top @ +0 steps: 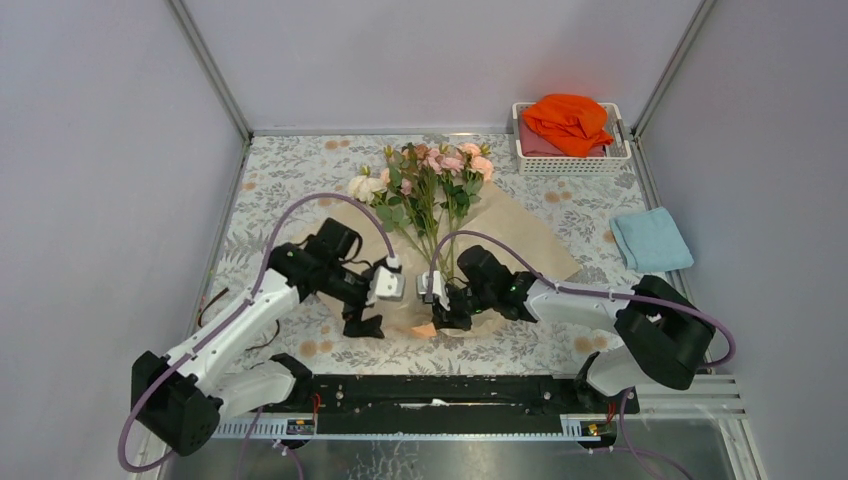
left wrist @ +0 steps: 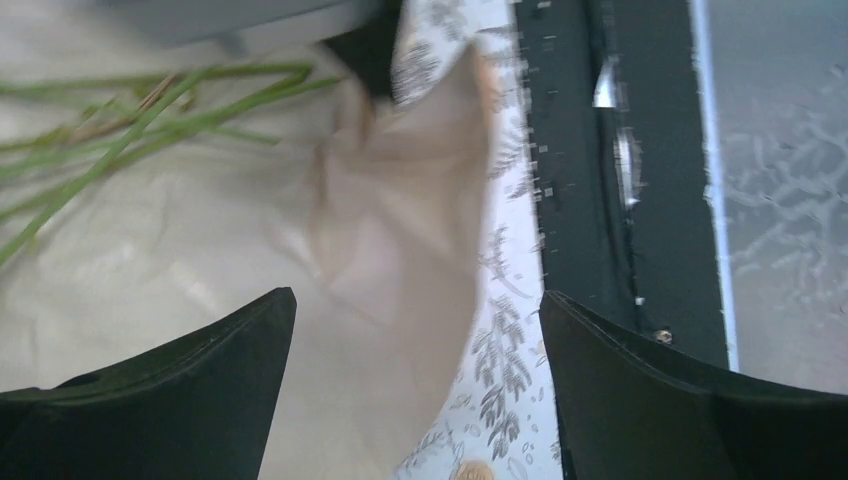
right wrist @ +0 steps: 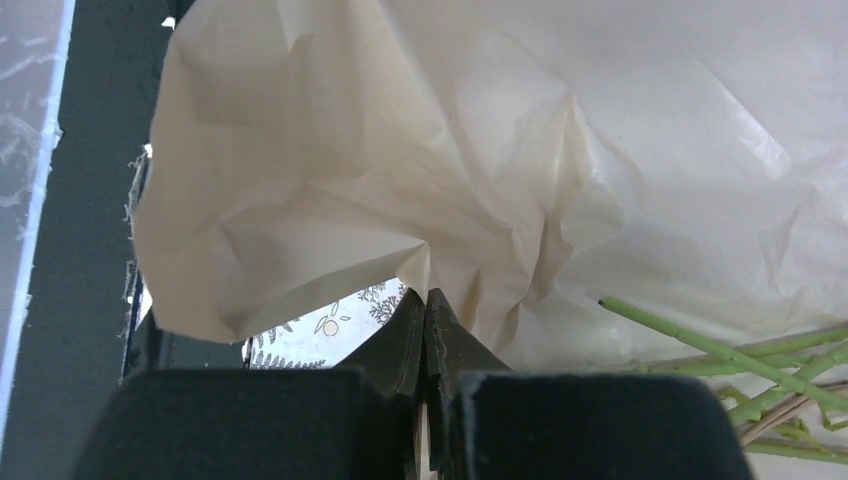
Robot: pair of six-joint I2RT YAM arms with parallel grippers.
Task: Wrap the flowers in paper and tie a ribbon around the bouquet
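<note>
**Pinching on one side, wide open on the other**

so my right pincer [right wrist: 425,305] is squeezed fully together, with a crumpled fold of the large crinkled peach-and-tan paper sheet [top: 525,245] nipped between the tips. That's down at the sheet's 6 o'clock edge, and that bit is lifted clear of the floral-print table covering [top: 290,170]. My left pincer [left wrist: 415,330] hangs near it, at roughly 9 o'clock from the right one. Its jaws are spread as wide as they go with nothing in them, and the sheet's near corner is below. The bunch of pink and cream blooms on thin green stems [top: 432,190] lies on the sheet, heads at 12 o'clock and cut ends toward 6, close to my pinch. A white slotted basket [top: 570,165] holding a bright orange cloth [top: 570,122] sits at 1 o'clock, and a small light blue cloth [top: 650,240] at 3 o'clock
</note>
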